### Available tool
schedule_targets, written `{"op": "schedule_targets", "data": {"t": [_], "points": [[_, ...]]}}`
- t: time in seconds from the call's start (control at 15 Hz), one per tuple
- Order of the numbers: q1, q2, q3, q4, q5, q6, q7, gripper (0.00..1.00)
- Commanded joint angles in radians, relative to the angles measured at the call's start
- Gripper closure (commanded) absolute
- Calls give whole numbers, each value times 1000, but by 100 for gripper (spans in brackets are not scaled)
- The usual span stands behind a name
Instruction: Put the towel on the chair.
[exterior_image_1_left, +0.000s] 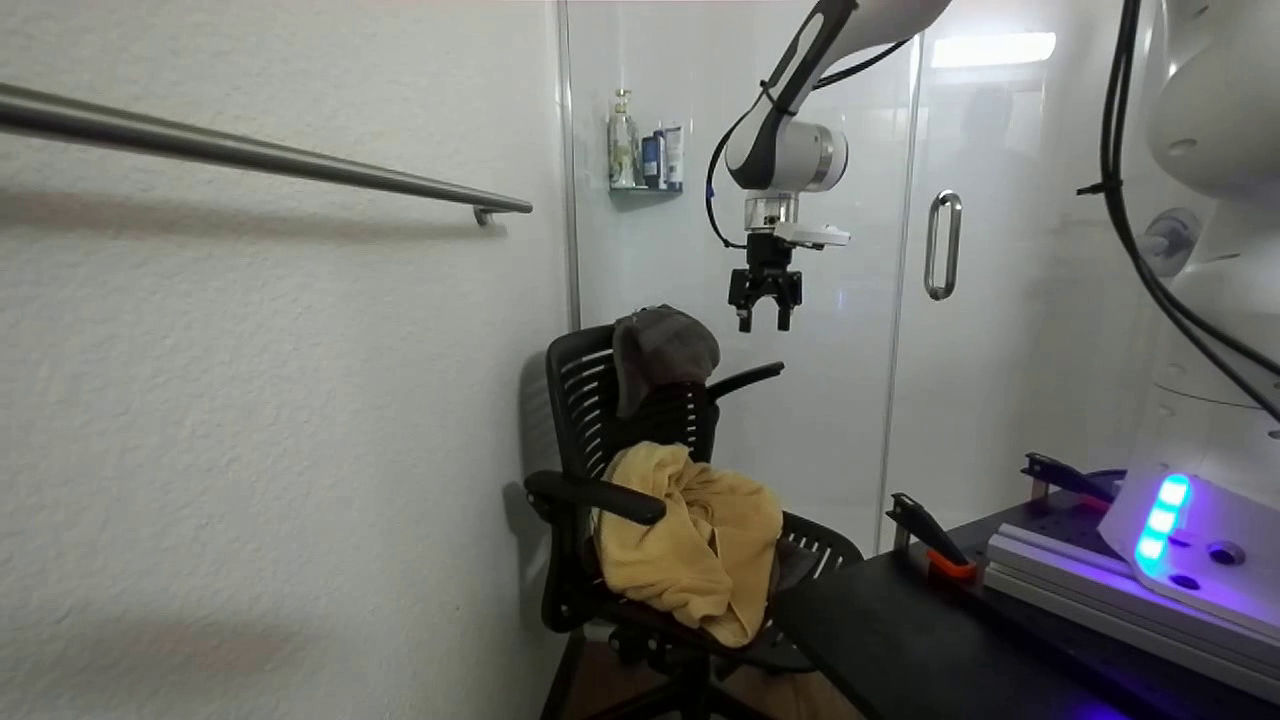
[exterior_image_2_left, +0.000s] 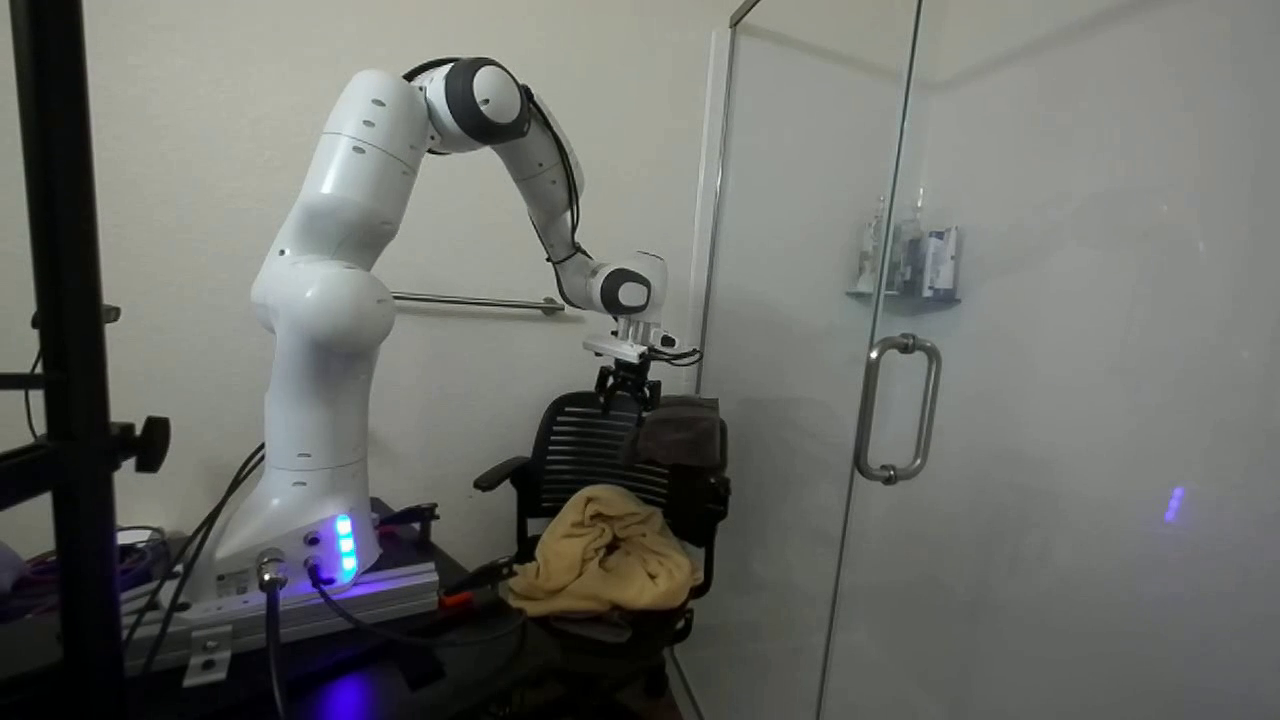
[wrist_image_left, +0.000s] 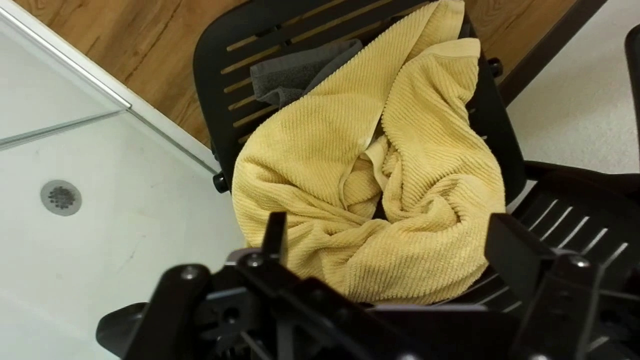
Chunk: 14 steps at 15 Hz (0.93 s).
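Bench (exterior_image_1_left: 890, 630), black. Office armchair (exterior_image_1_left: 635, 432), slatted, just off bench's corner. Towel (exterior_image_1_left: 690, 555), yellow, ribbed: heaped on seat (wrist_image_left: 212, 82); apparently delivered. Robotiq gripper (exterior_image_1_left: 764, 322): spread wide, holding nothing, above towel; best withdrawn upward, then over bench's edge.

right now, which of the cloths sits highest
The grey cloth, draped on the backrest; the yellow towel and charcoal cloth lie lower, on the seat.

Wood-grain floor (wrist_image_left: 160, 55) beneath a black chair (exterior_image_1_left: 630, 430), and black table (exterior_image_1_left: 900, 625) beneath metal rail (exterior_image_1_left: 1110, 600) and clamps (exterior_image_1_left: 930, 530)
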<state>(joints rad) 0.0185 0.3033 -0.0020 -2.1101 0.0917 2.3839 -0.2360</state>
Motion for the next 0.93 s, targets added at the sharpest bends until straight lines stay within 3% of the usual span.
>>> {"op": "schedule_targets", "data": {"t": [0.0, 0.27, 0.53, 0.6, 0.73, 0.8, 0.87], "points": [[62, 106, -20, 48, -181, 155, 180, 0], [224, 242, -131, 171, -501, 265, 494, 0], [375, 390, -254, 341, -713, 205, 660, 0], [382, 421, -258, 378, -736, 179, 652, 0], [332, 460, -189, 424, -693, 132, 554, 0], [356, 409, -212, 356, -710, 172, 625, 0], [354, 434, -204, 381, -707, 158, 607, 0]]}}
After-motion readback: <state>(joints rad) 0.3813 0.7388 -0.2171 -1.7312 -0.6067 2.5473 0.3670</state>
